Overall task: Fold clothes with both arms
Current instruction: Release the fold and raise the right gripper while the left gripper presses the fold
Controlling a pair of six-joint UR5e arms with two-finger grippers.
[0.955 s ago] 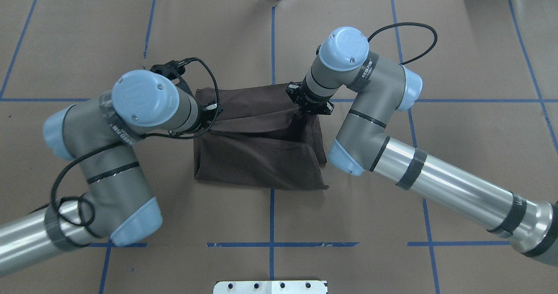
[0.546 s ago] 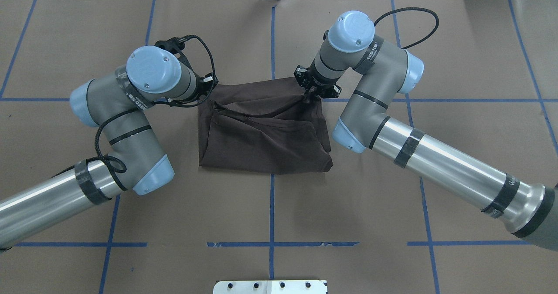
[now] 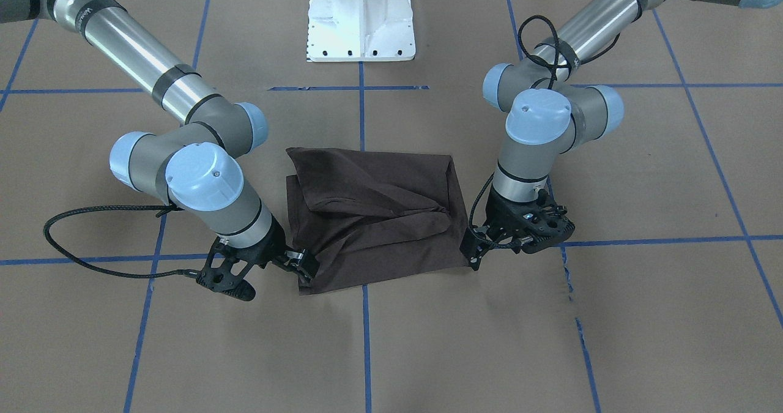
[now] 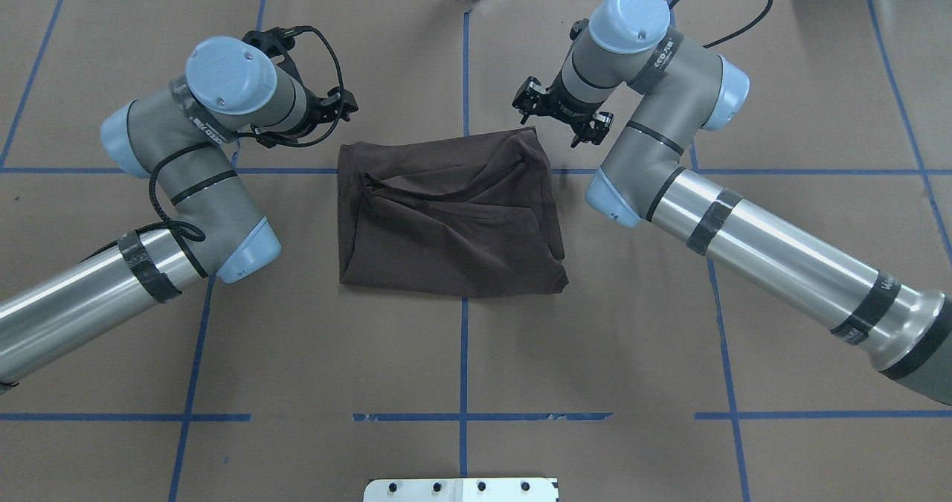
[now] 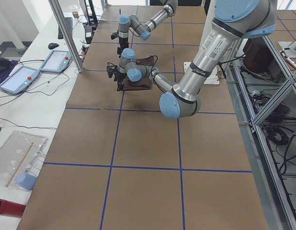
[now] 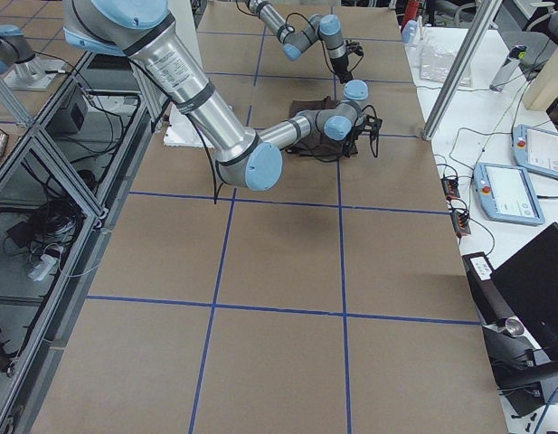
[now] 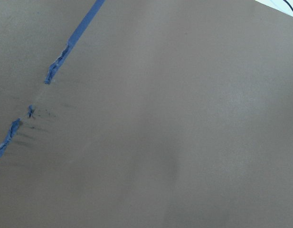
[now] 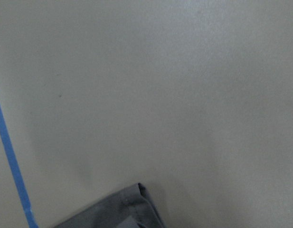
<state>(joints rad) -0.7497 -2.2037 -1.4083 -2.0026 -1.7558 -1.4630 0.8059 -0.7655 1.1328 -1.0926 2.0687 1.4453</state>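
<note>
across the table, front-facing view: dark brown t-shirt (image 3: 373, 217) lies folded in a rough rectangle on the brown paper table (image 3: 428, 339), with creases across its middle. right gripper (image 3: 303, 265) sits at the corner on this view's left, left gripper (image 3: 476, 251) at the corner on its right (contact can't be judged from this angle).

overhead: both grippers hang just past the t-shirt's far edge, apart from the cloth, with nothing in them. fingers spread or closed: cannot tell. t-shirt straddles the centre blue tape line (image 4: 463, 353).

left side view: left arm (image 5: 205, 52) reaches in from the upper right, t-shirt peeking out by its wrist.

right side view: right arm (image 6: 184, 81) hides most of the t-shirt.

left wrist: bare paper and a torn tape strip.

right wrist: one hemmed t-shirt corner at the bottom edge.
</note>
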